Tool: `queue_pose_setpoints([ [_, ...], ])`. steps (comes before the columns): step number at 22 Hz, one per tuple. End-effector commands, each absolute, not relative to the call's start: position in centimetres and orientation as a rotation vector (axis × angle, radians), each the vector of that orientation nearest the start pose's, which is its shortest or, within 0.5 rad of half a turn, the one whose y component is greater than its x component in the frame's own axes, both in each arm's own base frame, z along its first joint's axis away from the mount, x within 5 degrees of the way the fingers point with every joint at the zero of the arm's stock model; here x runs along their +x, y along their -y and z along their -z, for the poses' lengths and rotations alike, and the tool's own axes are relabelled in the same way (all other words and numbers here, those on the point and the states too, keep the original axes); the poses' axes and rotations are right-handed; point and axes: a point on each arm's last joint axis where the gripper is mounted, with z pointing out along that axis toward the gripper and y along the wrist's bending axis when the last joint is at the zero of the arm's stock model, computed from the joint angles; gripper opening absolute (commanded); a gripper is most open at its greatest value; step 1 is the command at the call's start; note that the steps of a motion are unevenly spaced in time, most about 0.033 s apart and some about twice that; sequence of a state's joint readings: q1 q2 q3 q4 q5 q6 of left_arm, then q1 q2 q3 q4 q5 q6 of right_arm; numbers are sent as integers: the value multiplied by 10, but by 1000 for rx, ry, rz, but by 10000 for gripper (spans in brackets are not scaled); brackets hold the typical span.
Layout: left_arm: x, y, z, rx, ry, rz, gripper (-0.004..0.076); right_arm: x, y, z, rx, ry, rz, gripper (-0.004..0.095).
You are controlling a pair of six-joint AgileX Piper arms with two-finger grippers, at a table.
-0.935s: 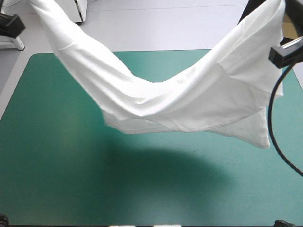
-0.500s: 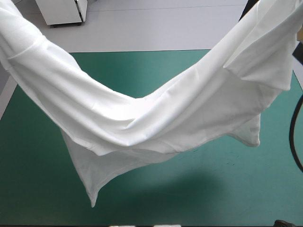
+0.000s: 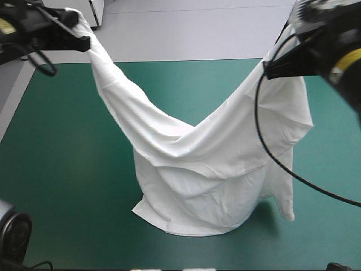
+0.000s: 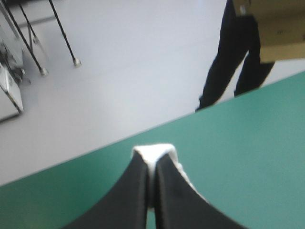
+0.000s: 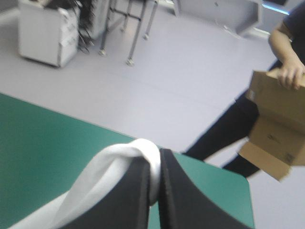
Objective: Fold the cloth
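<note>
The white T-shirt (image 3: 197, 164) hangs in a deep sag between my two raised grippers. Its lower part rests in folds on the teal-green cover (image 3: 56, 169) near the table's front middle. My left gripper (image 3: 84, 42) is over the far left corner, shut on one end of the shirt. In the left wrist view a small white fold of T-shirt (image 4: 153, 151) peeks from the gripper (image 4: 152, 161). My right gripper (image 3: 269, 70) is at the far right, shut on the other end. A rolled white edge of T-shirt (image 5: 126, 160) wraps beside that gripper (image 5: 158, 160).
The table's far edge (image 3: 186, 60) runs just behind the hanging shirt. Teal-green cover stretches to the left (image 3: 51, 124) and right (image 3: 333, 169) of the heap.
Earlier the shirt hung stretched wide above the table, clear of the cover. Now both grippers are in view and the shirt's lower part has dropped onto the table.
</note>
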State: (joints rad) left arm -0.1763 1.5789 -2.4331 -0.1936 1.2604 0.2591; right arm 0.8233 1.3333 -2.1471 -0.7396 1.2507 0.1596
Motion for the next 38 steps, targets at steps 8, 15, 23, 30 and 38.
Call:
queue_pose_setpoints([
  [8,418,89,-480,426,-1969,171,-22,333,-31,-464,-62,-2069,-10,-17],
  [15,479,99,-397,433,-2114,167,-22,412,-18,-369,17,-2320,-90,-17],
  [23,509,102,-336,451,-2232,139,-21,439,-19,-313,45,-2465,-97,-11],
  [30,503,108,-334,456,-2293,236,238,435,-20,-318,9,-2516,-101,370],
  [38,474,99,-370,468,-2407,194,457,401,-13,-380,9,-2492,-71,510],
])
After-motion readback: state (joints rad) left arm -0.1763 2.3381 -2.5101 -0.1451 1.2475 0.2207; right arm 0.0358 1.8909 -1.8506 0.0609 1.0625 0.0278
